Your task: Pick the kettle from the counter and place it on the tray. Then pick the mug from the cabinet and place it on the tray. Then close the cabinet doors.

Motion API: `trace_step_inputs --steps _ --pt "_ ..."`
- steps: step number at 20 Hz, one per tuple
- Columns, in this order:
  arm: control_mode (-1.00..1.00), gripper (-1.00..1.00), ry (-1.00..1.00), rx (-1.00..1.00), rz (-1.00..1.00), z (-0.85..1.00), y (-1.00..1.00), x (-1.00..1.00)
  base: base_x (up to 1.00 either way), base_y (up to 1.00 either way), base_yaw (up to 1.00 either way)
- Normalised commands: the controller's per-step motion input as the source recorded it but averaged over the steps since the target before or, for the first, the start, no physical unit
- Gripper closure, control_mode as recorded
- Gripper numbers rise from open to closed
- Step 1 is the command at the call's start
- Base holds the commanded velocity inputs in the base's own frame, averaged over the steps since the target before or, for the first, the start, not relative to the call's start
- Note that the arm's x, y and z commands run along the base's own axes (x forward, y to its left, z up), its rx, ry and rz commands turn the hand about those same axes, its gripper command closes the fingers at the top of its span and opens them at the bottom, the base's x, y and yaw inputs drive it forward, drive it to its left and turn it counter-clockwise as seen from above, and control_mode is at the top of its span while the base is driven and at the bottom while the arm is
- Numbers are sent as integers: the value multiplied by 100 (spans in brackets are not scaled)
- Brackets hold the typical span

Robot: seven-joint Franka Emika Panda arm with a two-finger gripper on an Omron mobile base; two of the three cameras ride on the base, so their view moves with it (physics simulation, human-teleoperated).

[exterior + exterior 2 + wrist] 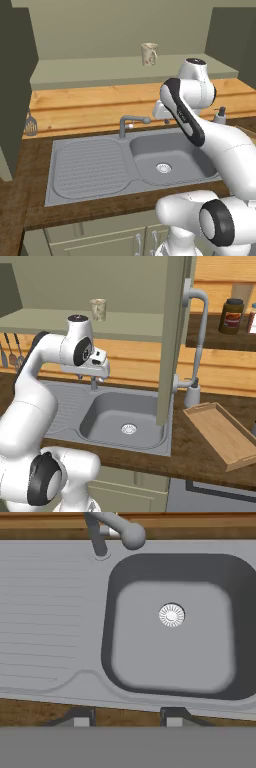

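The cream mug (149, 54) (98, 309) stands upright on the pale green shelf of the open cabinet (100, 70). Its olive doors (15, 75) (175, 331) are swung wide, and one shows a curved grey handle (198, 341). The wooden tray (220, 433) lies on the counter right of the sink, with nothing on it. My gripper (165, 120) (88, 378) (127, 718) hangs above the sink, pointing down, open with nothing between its fingers. It is well below and in front of the mug. The kettle is out of view.
Under the hand lies a grey sink (170, 662) with a drain (171, 615), a ribbed drainboard (90, 167) and a faucet (131, 122). By the wall stands a soap dispenser (220, 116). A brown jar (232, 316) sits on a side shelf. Utensils (31, 125) hang at the left.
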Motion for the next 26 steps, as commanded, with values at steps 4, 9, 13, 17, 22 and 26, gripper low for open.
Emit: trace_step_inputs --steps 4,9,13,17,22,26 --pt "-100 -100 -6 0 0 0 0 -23 0 0 0" --pt "-100 -100 -39 0 -6 2 0 -85 0 0 0" --pt "-100 -100 -45 0 -4 29 0 -85 0 0 0" --pt "-100 -100 -48 0 0 61 5 -46 0 0 0" --pt "-100 -100 -43 2 0 80 5 -2 0 0 0" --pt "-100 -100 -30 3 0 85 1 7 0 0 0"
